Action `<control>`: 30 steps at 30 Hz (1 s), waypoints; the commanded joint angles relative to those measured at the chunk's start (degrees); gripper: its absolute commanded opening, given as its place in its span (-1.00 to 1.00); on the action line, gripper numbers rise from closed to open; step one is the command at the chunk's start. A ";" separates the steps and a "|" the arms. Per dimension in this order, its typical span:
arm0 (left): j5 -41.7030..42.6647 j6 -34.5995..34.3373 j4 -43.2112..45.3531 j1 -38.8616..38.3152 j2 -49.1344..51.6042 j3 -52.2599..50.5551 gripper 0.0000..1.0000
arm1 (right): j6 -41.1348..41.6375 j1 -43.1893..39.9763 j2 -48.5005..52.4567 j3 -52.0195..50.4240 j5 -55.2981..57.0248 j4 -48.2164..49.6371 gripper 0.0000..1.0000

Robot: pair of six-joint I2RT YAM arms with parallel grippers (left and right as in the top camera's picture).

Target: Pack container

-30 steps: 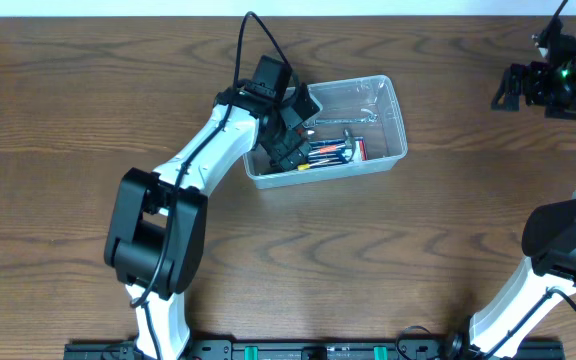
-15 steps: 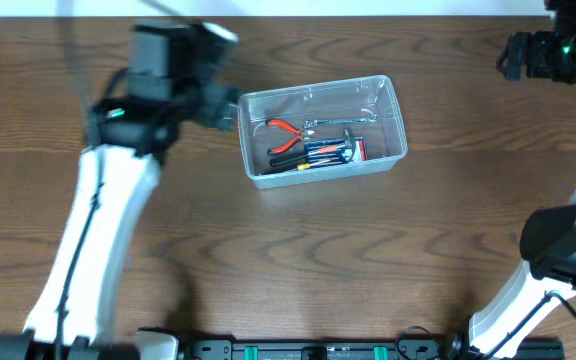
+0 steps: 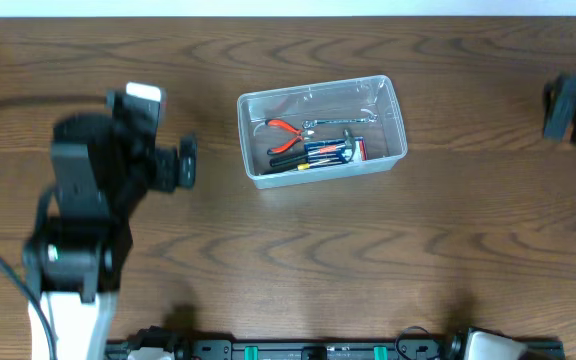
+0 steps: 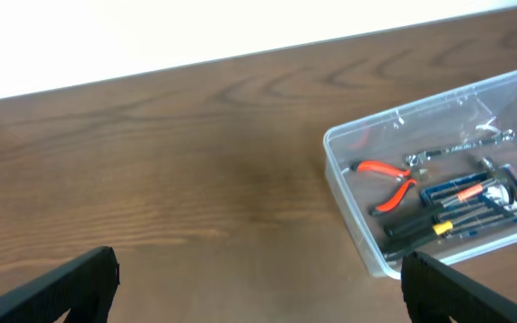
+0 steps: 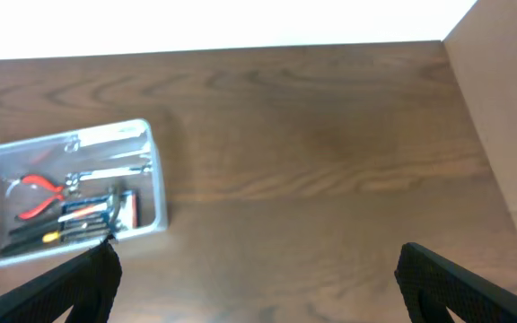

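With hand tools (image 3: pixel 313 150) judged packed inside the clear container (image 3: pixel 340 100), the left claw (image 4: pixel 258 269) and right claw (image 5: pixel 258 265) are held open, empty, well apart.

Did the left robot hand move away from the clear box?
Yes. The left gripper was over the left end of the container; now it is off to the container's left, over the table.

Overhead looks straight down, wrist views slant down from afar, all share container (image 3: pixel 348 100)
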 commanded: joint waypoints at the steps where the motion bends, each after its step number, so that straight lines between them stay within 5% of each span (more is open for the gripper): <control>1: 2.05 -1.11 4.04 0.20 -7.91 -8.94 0.97 | 2.47 2.21 -7.63 -11.19 1.97 2.67 0.98; 13: 3.76 -0.46 11.56 -2.12 -28.00 -24.57 0.97 | 9.33 6.78 -48.48 -69.07 4.52 30.77 0.99; 30: 3.76 -0.46 7.93 -2.12 -27.71 -24.57 0.97 | 9.46 6.78 -51.93 -75.52 4.48 21.75 0.99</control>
